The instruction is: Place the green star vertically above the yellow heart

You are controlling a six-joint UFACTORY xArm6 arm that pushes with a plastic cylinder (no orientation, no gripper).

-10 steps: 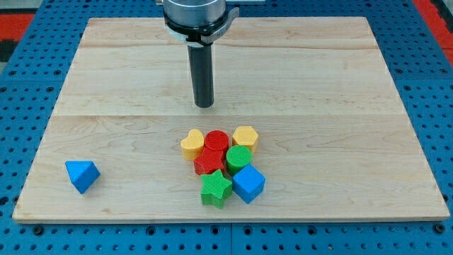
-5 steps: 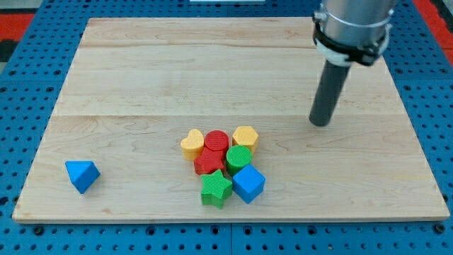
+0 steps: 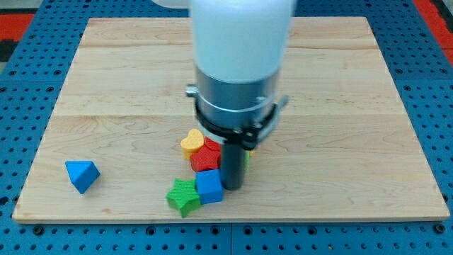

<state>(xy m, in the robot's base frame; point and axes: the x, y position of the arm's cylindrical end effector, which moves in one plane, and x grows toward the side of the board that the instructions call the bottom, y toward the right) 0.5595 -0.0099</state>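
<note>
Since a moment ago my tip (image 3: 233, 185) is plunging into the cluster's right side — no jaws, just a rod — shoving the blue cube (image 3: 209, 187) and green star (image 3: 183, 196) leftward, near the tabletop's (image 3: 354, 142) front edge, below the yellow heart (image 3: 190, 144) — I'm rounding it.

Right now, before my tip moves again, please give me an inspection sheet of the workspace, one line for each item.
Surface: light wooden board, lying on a blue perforated base.
Job's things: green star near the view's bottom edge, touching the blue cube; yellow heart further up, beside a red block.
Clutter: blue triangular block alone at the view's left; a yellow block and a green block mostly hidden behind the rod.
Gripper: none fitted; my tip stands just right of the blue cube.
Cables: nothing seen.
Surroundings: red patches at the top corners.
</note>
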